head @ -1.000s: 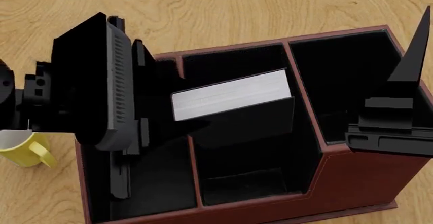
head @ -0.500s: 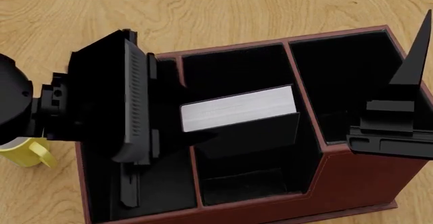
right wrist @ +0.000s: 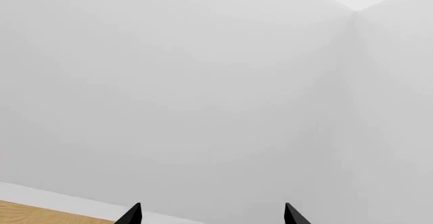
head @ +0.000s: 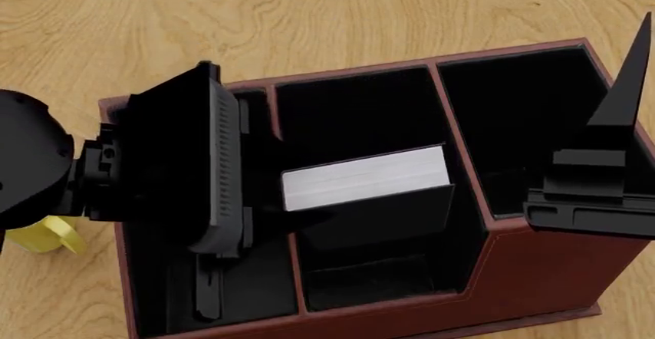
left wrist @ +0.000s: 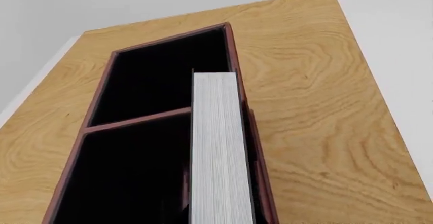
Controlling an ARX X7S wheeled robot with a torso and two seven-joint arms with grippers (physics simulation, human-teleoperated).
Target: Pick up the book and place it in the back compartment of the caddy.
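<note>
Over the middle column of the large dark red-brown leather-like caddy (head: 532, 278) hangs the thick black hardcover book with white page edges (head: 363, 178), page edges up and slightly tilted across the column, its lower part already down between the column walls; left end effector (head: 268, 197) holds it from the spine end, black on black, so the jaws can't be made out clearly, but the book hanging off its tip reads as clamped; the grip at one end leaves the rest of the book free to drop past the rim; left wrist view looks along the page block (left wrist: 218, 153) with the thin reddish divider bar (left wrist: 135, 120) crossing beside it and the right-hand compartment (left wrist: 166, 77) beyond the bar; book's far end stays short of the bar, within the middle column; judgement: placement step, late, needs lowering in the middle column before release; right end effector (right wrist: 211, 215) parked high by the caddy's tall end section, fingers spread, holding nothing, kept clear of the drop; yellow mug (head: 46, 235) on the light wood-grain surface (head: 307, 17) just beside the caddy, partly hidden by the left arm.
</note>
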